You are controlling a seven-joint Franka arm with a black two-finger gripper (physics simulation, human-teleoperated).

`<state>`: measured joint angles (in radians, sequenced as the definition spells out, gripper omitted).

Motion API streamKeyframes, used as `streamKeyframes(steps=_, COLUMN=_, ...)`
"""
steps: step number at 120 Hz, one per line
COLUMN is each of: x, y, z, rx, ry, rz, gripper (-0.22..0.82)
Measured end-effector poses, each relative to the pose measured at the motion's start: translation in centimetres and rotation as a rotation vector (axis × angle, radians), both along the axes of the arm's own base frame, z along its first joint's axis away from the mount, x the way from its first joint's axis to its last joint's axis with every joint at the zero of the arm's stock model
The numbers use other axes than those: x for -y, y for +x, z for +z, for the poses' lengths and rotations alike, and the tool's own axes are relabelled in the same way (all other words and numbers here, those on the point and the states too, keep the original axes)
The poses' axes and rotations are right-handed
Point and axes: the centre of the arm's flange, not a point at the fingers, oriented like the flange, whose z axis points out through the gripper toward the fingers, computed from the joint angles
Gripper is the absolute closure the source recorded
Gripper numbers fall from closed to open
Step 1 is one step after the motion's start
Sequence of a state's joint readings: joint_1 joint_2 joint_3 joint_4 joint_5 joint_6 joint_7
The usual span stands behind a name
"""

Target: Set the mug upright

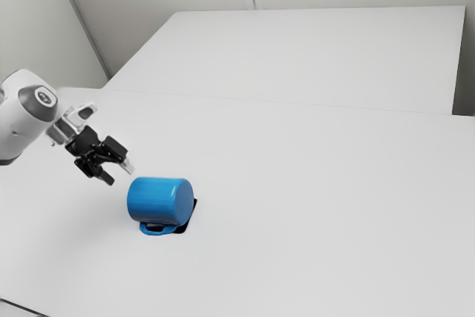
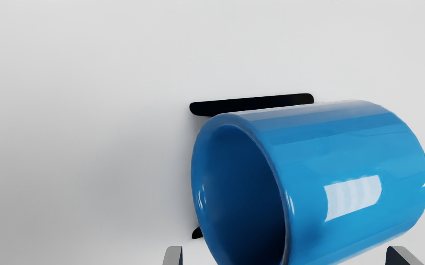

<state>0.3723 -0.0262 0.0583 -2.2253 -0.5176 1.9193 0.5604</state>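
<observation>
Approach seems in hand: wide open and empty, the angular black hard-shelled gripper (image 1: 119, 174) nears the cylindrical blue ceramic-looking mug (image 1: 159, 200), side-lying on the flat white smooth table (image 1: 312, 206), which likely needs gripping, then turning mouth-up.

The mug (image 2: 345, 147) covers most of the flat black thing (image 2: 251, 105), so I can't tell its full shape. The wrist view's bottom edge crops the mug and my 2 fingers (image 2: 174, 257). The mug's deep inside is too dark to read. The exterior view's left edge cuts off my arm (image 1: 18, 125).
</observation>
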Motion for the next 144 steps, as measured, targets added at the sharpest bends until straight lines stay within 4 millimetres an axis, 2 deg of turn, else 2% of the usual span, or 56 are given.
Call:
streamKeyframes(steps=22, x=-1.7, y=-0.1, z=-3.6, rx=0.033, ry=-0.142, rz=-0.007, gripper=0.00)
streamKeyframes(steps=45, x=0.4, y=0.6, z=-5.6, rx=0.083, ry=-0.273, rz=-0.075, gripper=0.00)
streamKeyframes(steps=71, x=1.0, y=0.0, z=-6.9, rx=0.123, ry=-0.381, rz=-0.113, gripper=0.01)
streamKeyframes(steps=90, x=1.6, y=-0.2, z=-6.8, rx=0.149, ry=-0.437, rz=-0.158, gripper=0.18)
streamKeyframes(steps=115, x=2.3, y=-0.1, z=-6.9, rx=0.175, ry=-0.475, rz=-0.211, gripper=0.49)
streamKeyframes(steps=144, x=3.5, y=0.7, z=-5.4, rx=0.226, ry=-0.485, rz=-0.272, gripper=0.67)
